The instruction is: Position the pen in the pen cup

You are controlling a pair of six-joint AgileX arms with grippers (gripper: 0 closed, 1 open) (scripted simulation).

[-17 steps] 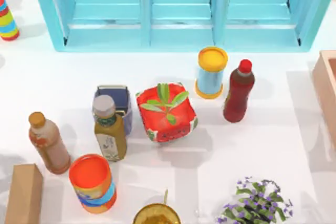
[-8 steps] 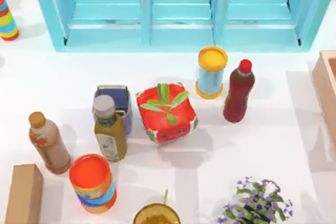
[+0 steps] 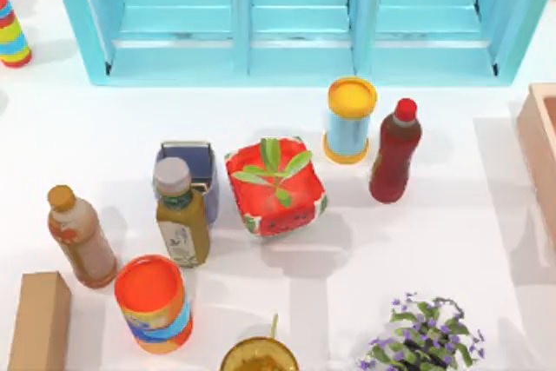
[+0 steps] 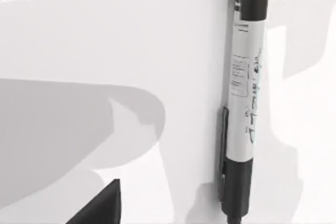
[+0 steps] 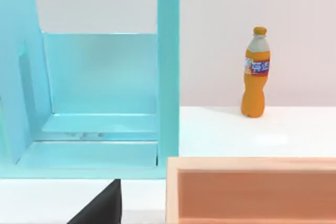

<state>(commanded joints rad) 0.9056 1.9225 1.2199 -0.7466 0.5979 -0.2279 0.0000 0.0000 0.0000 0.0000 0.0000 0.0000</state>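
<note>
- The pen (image 4: 242, 93), white-barrelled with black ends and a black clip, lies flat on the white counter (image 4: 105, 35), running along the right side of our left wrist view from the upper edge down to the lower edge.
- A dark fingertip of our left gripper (image 4: 100, 208) pokes in at the lower left of that view, apart from the pen; how wide the jaws stand, we cannot tell.
- In the top view the pen cup (image 3: 188, 177), a blue-grey square tub, stands left of centre, just behind a green-labelled bottle (image 3: 181, 215) and beside a red plant pot (image 3: 276, 187).
- Around them stand a yellow-lidded can (image 3: 349, 119), a red bottle (image 3: 393, 152), a brown bottle (image 3: 80, 237), an orange-lidded can (image 3: 153, 303) and a cardboard box (image 3: 38, 323) at lower left.
- A turquoise cabinet (image 3: 295, 15) fills the upper middle.
- Our right wrist view shows an orange soda bottle (image 5: 255, 73) at upper right and a tan tray (image 5: 252, 188) at lower right; of our right gripper (image 5: 102, 207) a dark tip shows, jaws' opening not discernible.
</note>
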